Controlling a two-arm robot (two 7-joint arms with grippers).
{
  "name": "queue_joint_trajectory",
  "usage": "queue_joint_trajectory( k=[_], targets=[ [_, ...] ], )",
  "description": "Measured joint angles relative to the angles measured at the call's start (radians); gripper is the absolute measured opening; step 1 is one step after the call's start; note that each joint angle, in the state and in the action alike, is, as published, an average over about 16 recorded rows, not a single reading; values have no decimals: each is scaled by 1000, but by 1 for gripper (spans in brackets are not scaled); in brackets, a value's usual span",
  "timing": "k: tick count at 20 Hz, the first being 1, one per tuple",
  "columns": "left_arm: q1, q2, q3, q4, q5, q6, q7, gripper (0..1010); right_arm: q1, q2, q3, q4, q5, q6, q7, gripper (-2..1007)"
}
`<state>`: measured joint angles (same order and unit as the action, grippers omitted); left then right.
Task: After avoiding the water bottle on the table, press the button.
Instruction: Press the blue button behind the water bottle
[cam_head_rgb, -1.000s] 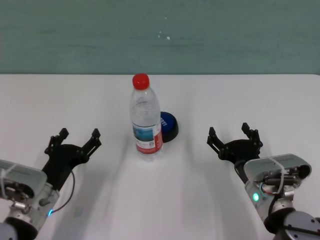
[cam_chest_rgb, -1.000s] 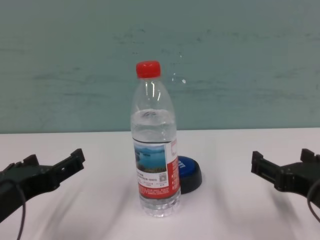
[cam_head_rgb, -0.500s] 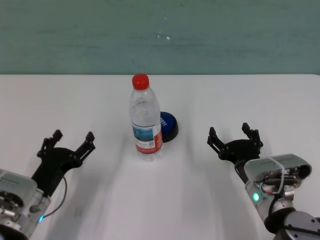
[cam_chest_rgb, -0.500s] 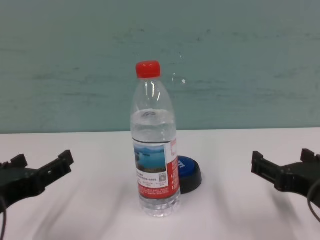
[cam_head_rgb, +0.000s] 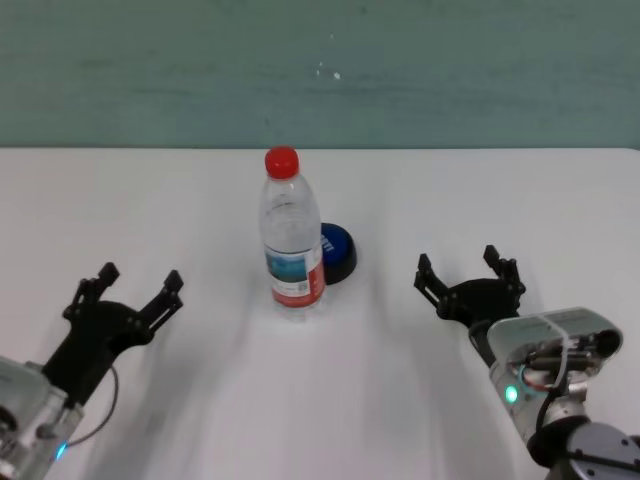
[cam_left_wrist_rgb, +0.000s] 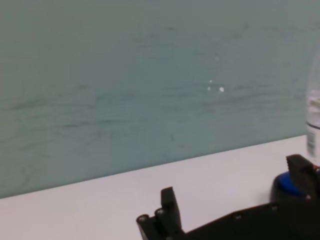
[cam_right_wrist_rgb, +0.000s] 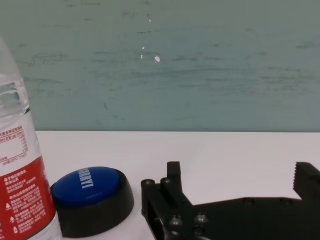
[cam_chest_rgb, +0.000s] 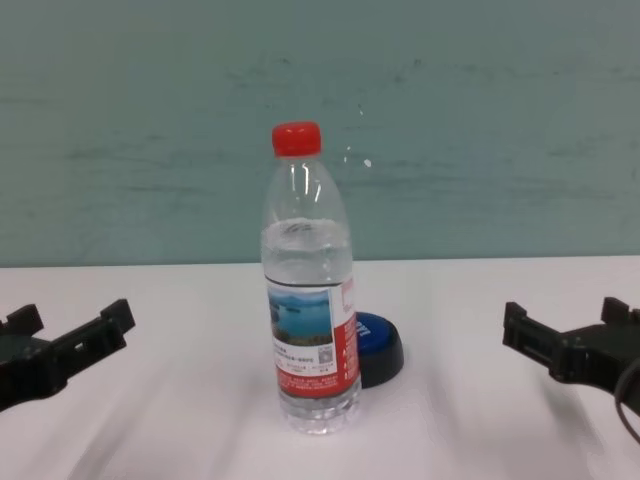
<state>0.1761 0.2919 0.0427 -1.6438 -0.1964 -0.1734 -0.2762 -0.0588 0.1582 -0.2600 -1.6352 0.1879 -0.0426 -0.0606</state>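
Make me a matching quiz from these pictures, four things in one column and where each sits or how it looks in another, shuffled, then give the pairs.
Column one:
1. water bottle
2. button
3. left gripper
4. right gripper

Column two:
A. open, over the table on the robot's right side
B. low and blue-topped, partly hidden behind something taller
C. upright at the middle, red cap on
D. open, over the table on the robot's left side

Pairs: 1-C, 2-B, 3-D, 4-A
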Motion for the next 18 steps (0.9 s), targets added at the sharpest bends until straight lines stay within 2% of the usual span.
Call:
queue_joint_trajectory(
  k=[9,18],
  targets=[
    [40,35,1,-49,-25,-3,-28,1010,0,0,0,0,0,0,0,1004],
    [57,49,15,-77,-25,-12,-31,1010,0,0,0,0,0,0,0,1004]
  ],
)
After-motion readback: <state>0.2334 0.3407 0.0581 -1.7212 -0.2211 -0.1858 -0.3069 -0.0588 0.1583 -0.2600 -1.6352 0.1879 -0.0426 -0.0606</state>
